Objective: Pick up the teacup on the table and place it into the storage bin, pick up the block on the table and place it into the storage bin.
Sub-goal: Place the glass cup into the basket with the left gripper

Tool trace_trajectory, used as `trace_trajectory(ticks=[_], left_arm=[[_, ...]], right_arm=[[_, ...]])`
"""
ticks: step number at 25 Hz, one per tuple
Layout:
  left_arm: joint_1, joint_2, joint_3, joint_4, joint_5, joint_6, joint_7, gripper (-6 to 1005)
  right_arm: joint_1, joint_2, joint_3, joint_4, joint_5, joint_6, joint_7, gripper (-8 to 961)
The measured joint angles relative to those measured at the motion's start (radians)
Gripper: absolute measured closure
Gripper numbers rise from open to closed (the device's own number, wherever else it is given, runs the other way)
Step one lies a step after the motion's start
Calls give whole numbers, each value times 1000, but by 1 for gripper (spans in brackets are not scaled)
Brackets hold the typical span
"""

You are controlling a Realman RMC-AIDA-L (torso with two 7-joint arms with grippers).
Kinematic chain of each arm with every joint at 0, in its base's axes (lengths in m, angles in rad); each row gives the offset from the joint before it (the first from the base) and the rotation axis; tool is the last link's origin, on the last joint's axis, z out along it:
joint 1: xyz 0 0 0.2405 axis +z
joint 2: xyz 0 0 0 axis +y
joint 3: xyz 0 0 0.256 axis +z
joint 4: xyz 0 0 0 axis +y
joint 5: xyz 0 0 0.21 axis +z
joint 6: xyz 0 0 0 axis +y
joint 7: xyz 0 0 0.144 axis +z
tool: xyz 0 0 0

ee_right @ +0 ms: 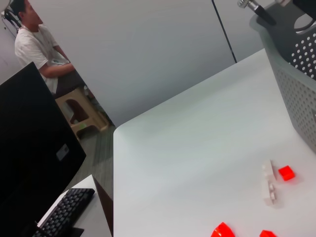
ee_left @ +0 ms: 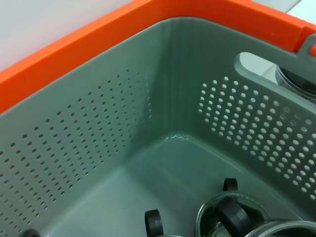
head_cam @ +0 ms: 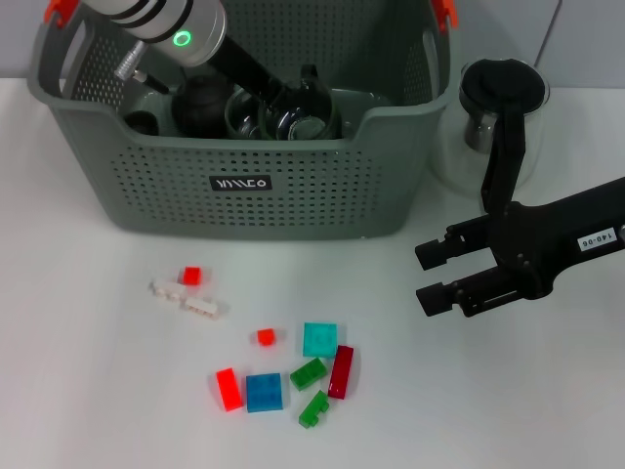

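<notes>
The left gripper [head_cam: 293, 112] is down inside the bin [head_cam: 244, 147], reaching in from the far left corner; whether it is spread or pinching something I cannot tell, since dark glassware crowds around its tip. Around that tip lie several teacups [head_cam: 244, 112], clear glass with black handles, on the bin floor. The left wrist view shows the bin's perforated grey wall [ee_left: 98, 148] and orange rim [ee_left: 74, 54], with two of these cups [ee_left: 232, 217] low in the corner.

The right gripper [head_cam: 435, 274] hovers over the table [head_cam: 88, 391] to the right of the bin, its two black fingers [head_cam: 439, 293] spread apart and pointing toward the left, holding nothing. Behind it, beside the bin's right wall, stands a glass teapot [head_cam: 498, 107] with a black lid.

The blocks lie on the table in front of the bin, to the left of the right gripper and below it: a red block [head_cam: 228, 389], a blue block [head_cam: 264, 392], a teal block [head_cam: 319, 339], two green ones [head_cam: 309, 373], a dark red bar [head_cam: 341, 371] and a small red piece [head_cam: 266, 337]. Farther left sit white pieces [head_cam: 186, 298] and another small red block [head_cam: 191, 276]. The right wrist view shows those white pieces [ee_right: 269, 182] beside the red block [ee_right: 286, 173].
</notes>
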Motion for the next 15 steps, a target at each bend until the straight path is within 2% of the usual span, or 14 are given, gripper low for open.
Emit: trace_trajectory(ticks=[8, 12, 15], left_arm=[[2, 0, 0, 0, 0, 1, 7, 948], [4, -1, 1, 0, 0, 0, 8, 769], [5, -2, 2, -1, 1, -1, 8, 731]], right_arm=[[-1, 0, 0, -1, 0, 1, -1, 189], [1, 0, 1, -1, 0, 3, -1, 189], [2, 0, 0, -2, 0, 3, -1, 189]])
